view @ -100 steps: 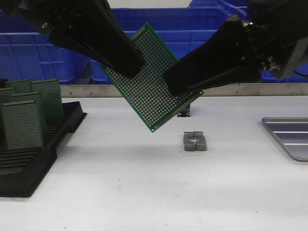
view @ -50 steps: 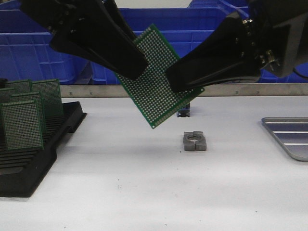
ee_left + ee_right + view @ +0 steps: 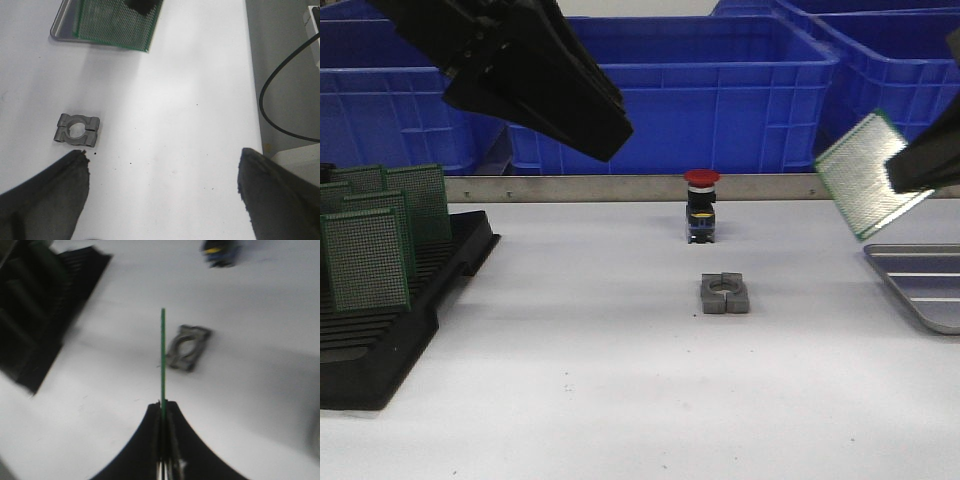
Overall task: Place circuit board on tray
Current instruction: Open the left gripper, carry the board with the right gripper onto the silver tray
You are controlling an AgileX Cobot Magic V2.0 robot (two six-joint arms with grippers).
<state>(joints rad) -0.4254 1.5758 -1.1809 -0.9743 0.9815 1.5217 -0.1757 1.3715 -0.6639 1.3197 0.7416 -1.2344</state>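
My right gripper [image 3: 903, 176] is shut on a green perforated circuit board [image 3: 865, 175] and holds it tilted in the air at the far right, just above the near left end of the silver ridged tray [image 3: 920, 290]. In the right wrist view the board [image 3: 162, 352] shows edge-on between the closed fingers of the right gripper [image 3: 162, 406]. My left gripper [image 3: 608, 132] hangs high at the upper left, open and empty [image 3: 162, 167]. In the left wrist view the board [image 3: 117, 22] covers part of the tray's corner [image 3: 59, 33].
A black slotted rack [image 3: 390, 340] with several upright green boards [image 3: 365, 255] stands at the left. A grey metal clamp [image 3: 725, 294] lies mid-table, a red-capped push button [image 3: 701, 215] behind it. Blue bins [image 3: 720, 90] line the back. A black cable [image 3: 272, 107] hangs past the table edge.
The left gripper has let go of the board and opened. The right gripper has carried the board from the middle to the right, over the tray's left end.
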